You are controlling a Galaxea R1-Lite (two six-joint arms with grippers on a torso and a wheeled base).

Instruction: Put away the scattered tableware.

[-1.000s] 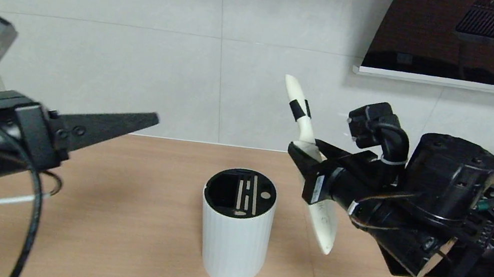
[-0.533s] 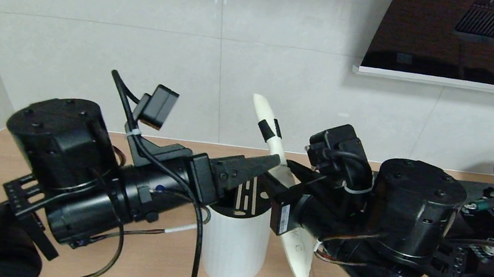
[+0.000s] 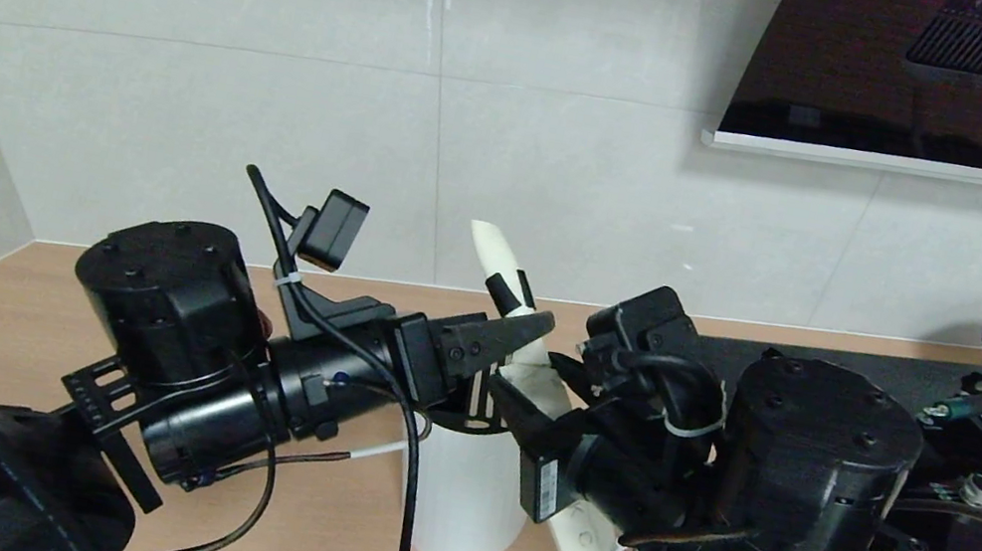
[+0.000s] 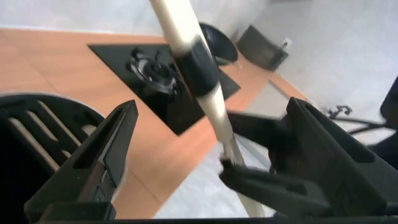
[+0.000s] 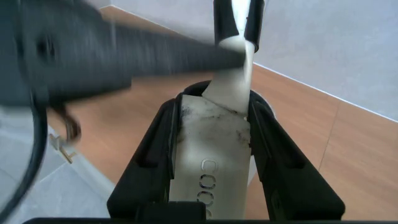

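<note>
Nearest us, the white knife (image 3: pixel 587 547) has its blade tip low by the front edge of the bench (image 3: pixel 41 307), and its long axis slants up and away, handle toward the wall. Our right hand (image 5: pixel 214 124) pinches the blade, half covering grey lettering we cannot read. Just behind stands the white holder (image 3: pixel 461 503). Above it our left hand (image 4: pixel 211 124) is spread, with the handle between its fingers.
</note>
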